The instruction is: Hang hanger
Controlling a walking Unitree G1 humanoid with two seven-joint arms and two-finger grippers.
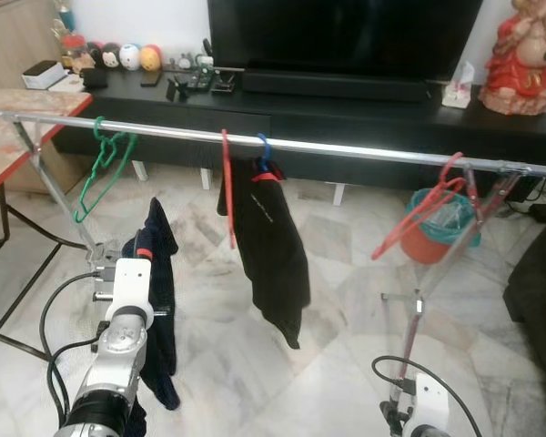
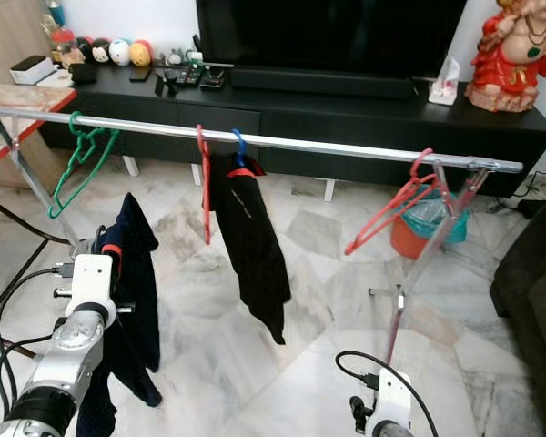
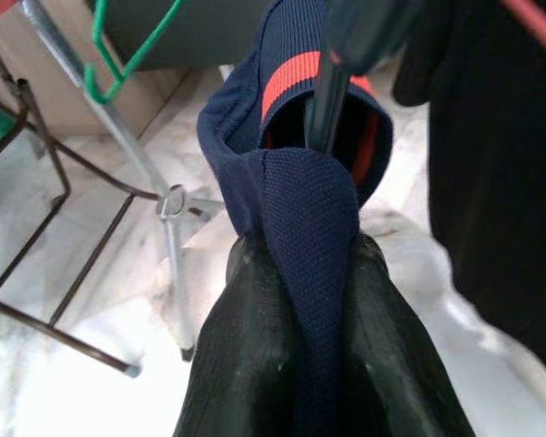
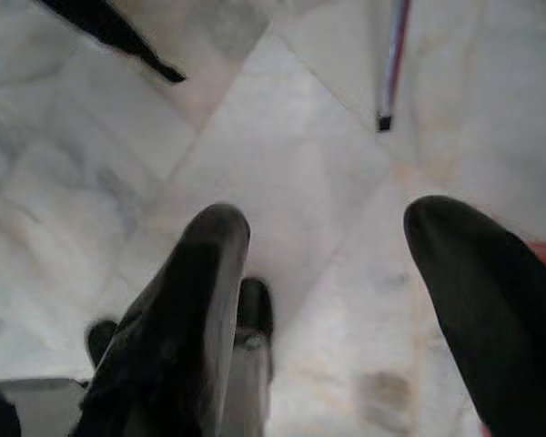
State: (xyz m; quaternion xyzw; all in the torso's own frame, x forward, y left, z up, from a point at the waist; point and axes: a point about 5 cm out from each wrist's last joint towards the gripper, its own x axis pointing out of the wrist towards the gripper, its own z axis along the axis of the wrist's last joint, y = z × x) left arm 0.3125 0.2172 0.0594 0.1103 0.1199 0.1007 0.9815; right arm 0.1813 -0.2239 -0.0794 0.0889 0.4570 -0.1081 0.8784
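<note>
The left gripper (image 3: 300, 273) is clamped on a navy garment with a red stripe (image 1: 155, 273), its 2 black fingers (image 3: 246, 355) pinching the fabric at the collar, and a dark hanger neck (image 3: 323, 100) rises out of that collar. From the head view, the garment hangs in front of and below the steel rail (image 1: 346, 146) of the drying rack, toward its left end, not on it.

Along that rail: a green hanger (image 1: 105, 168) near the left end, empty. Next a red hanger (image 1: 227, 187) hanging edge-on, and right beside it a blue hook (image 1: 264, 150) carrying a black garment (image 1: 273, 246) that drapes well below the rail. Near the right end, another red hanger (image 1: 419, 214), tilted and empty. An orange bin with a teal liner (image 1: 437, 232) stands on the marble floor (image 1: 346, 300) behind the rail's right leg.

The right gripper (image 4: 328, 273) hangs low under the rail's right end, fingers spread apart, nothing between them, pointing at the floor.

Beyond the rail, a black TV cabinet (image 1: 364, 114).
</note>
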